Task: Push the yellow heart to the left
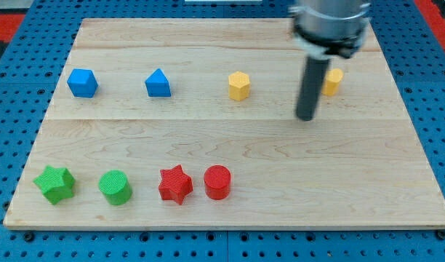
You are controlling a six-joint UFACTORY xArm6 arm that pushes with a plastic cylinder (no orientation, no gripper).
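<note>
A yellow block (pixel 334 81), partly hidden behind my rod, sits at the board's upper right; its shape cannot be made out, so it may be the heart. A second yellow block, a hexagon (pixel 239 85), sits to its left in the same row. My tip (pixel 305 116) rests on the board just below and left of the partly hidden yellow block, apart from the hexagon.
A blue cube-like block (pixel 83 82) and a blue triangular block (pixel 158 84) sit in the upper left. Along the bottom left lie a green star (pixel 54 183), a green cylinder (pixel 115 188), a red star (pixel 175 184) and a red cylinder (pixel 217 182).
</note>
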